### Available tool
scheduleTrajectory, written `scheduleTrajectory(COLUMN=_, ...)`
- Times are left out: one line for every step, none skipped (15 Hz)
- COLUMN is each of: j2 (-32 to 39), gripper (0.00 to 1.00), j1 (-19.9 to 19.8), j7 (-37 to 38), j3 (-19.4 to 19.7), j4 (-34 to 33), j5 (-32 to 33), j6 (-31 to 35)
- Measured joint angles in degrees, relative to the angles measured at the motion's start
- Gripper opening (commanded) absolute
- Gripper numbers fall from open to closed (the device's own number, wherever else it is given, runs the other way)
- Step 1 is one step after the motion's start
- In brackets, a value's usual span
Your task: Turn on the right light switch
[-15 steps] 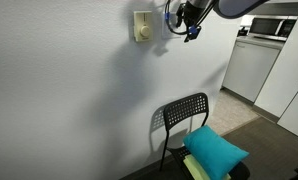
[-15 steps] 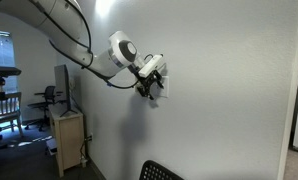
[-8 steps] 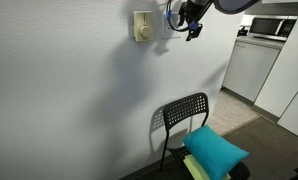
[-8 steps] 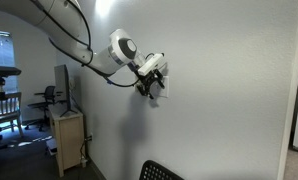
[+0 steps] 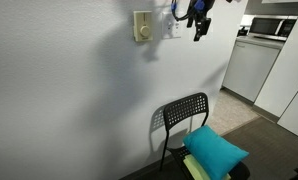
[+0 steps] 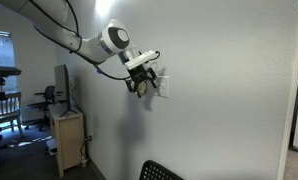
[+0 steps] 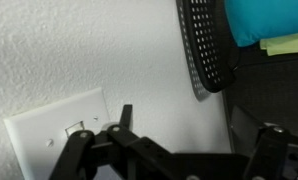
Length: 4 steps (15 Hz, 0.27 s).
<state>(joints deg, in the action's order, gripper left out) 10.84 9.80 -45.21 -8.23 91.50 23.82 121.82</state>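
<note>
The right light switch (image 5: 175, 27) is a small glossy white plate on the white wall, just right of a cream-yellow plate with a round knob (image 5: 142, 26). It also shows in an exterior view (image 6: 163, 84) and at the lower left of the wrist view (image 7: 57, 134), with faint rocker marks. My gripper (image 5: 196, 22) hangs just off the wall beside the switch and does not touch it. In an exterior view (image 6: 141, 86) it sits a little away from the plate. In the wrist view (image 7: 194, 145) its two dark fingers stand wide apart with nothing between them.
A black mesh chair (image 5: 184, 113) with a teal cushion (image 5: 215, 150) stands below the switch; both show in the wrist view (image 7: 204, 45). A white appliance (image 5: 251, 68) and a microwave (image 5: 272, 28) stand off to one side. A small cabinet (image 6: 68, 135) stands by the wall.
My gripper has drawn back from the wall and shifted up and sideways. The white switch plate, covered before, now shows.
</note>
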Motion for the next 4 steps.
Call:
scheduleTrajectory(j2=-0.7, gripper=1.00, j1=0.3, j7=1.4, j3=-0.3, j4=0.2, j5=-0.8, j6=-1.8)
scheduleTrajectory(j2=-1.4, gripper=1.00, j1=0.5, j7=2.3, j3=-0.5, j4=0.4, j5=-1.2, j6=-3.0)
scheduleTrajectory(j2=-1.8, gripper=1.00, j1=0.6, j7=2.8, j3=-0.6, j4=0.5, j5=-1.3, j6=-3.4)
scheduleTrajectory(j2=-2.0, gripper=1.00, j1=0.7, j7=3.0, j3=-0.6, j4=0.7, j5=-1.4, j6=-3.5)
